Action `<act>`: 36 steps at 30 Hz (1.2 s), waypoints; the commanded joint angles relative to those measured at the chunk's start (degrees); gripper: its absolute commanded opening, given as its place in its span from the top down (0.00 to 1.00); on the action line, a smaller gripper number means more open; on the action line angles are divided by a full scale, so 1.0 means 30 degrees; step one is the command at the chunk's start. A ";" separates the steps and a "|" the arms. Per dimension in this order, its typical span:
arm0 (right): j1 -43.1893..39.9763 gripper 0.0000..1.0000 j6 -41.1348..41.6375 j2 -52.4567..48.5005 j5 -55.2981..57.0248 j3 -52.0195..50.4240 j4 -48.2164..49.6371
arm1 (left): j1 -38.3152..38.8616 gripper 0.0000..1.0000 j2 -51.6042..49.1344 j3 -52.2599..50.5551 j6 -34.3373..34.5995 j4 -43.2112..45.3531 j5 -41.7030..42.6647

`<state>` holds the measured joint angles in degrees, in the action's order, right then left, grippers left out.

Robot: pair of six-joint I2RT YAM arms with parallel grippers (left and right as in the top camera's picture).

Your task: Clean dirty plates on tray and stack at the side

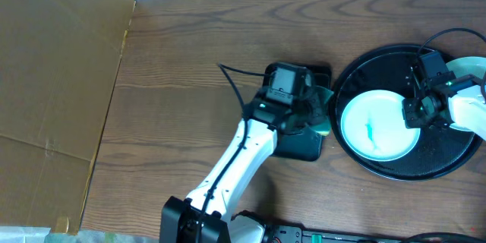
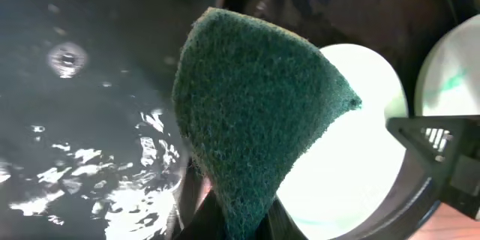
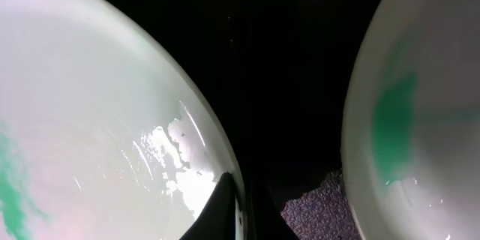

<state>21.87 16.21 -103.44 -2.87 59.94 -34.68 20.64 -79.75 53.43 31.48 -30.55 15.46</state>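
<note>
A round black tray lies at the right. A white plate with a teal smear lies on it; a second plate shows at the tray's far right edge. My right gripper is shut on the near plate's right rim; the right wrist view shows its fingers pinching that rim, with the held plate on the left and the second plate on the right. My left gripper is shut on a green scouring pad, held over the small rectangular tray, left of the plate.
A smaller rectangular black tray lies under my left gripper, just left of the round tray. A cardboard wall stands along the left. Bare wooden table lies at the back.
</note>
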 commanded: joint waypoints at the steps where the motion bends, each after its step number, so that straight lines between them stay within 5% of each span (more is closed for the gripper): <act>1: -0.0182 0.98 0.1268 -0.0459 0.0532 -0.0561 -0.0277 | 0.1158 0.93 -0.0437 0.0138 0.2331 0.0634 -0.1333; 20: -0.0182 0.98 0.1319 -0.0459 0.0299 -0.0561 -0.0233 | 0.6564 0.93 -0.7118 0.0138 0.7082 0.8896 -0.1938; 36: -0.0182 0.99 0.1311 -0.0459 0.0306 -0.0561 -0.0255 | 0.6273 0.93 -0.8233 0.0182 0.8043 0.5326 -0.5923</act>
<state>21.61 18.48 -103.44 -3.70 59.92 -34.89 41.28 -103.48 55.46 55.51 -10.85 4.56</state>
